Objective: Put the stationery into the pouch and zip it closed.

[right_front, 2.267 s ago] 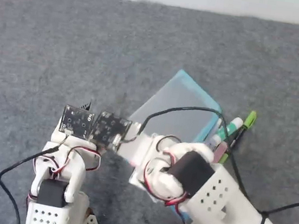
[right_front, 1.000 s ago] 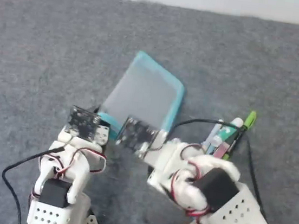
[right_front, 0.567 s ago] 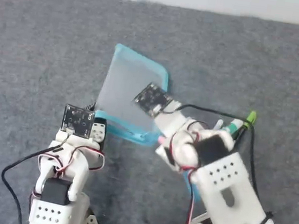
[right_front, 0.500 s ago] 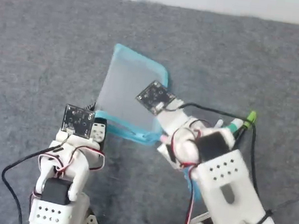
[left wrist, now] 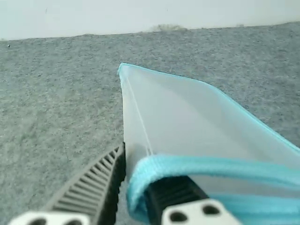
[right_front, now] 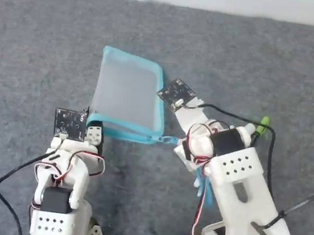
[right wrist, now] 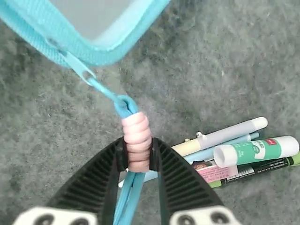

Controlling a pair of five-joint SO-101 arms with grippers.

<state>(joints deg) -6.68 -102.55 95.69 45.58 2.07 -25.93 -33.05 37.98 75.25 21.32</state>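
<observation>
— What does the right gripper (right wrist: 139, 148) have?
— Its two black ribbed jaws are squeezed onto a pink ribbed bead (right wrist: 136, 133) threaded on a thin turquoise cord (right wrist: 105, 91). The cord runs taut from the bead up to the turquoise zip pull (right wrist: 83, 73) at one corner of the pouch.

— And the left gripper (left wrist: 138, 174)?
— It is clamped on the flat translucent plastic pouch with turquoise fabric trim (left wrist: 187, 122). It pinches the trim at the other end of the zip edge from the pull.

— Where does the pouch lie?
— Around the middle of the grey felt-covered table (right_front: 41, 34). Its zip edge faces the near edge where the arms stand, and its closed end points toward the far edge. The zip edge spans the gap between the two grippers.

— Is the zip done up?
— I cannot tell from here.

— The stationery (right wrist: 225, 157)?
— It is outside the pouch, bundled on the table beyond the right arm, toward the right edge. There is a white glue stick with a green label (right wrist: 255, 149), pale pens (right wrist: 220, 137) and a marker with a green tip (right_front: 262, 125).
</observation>
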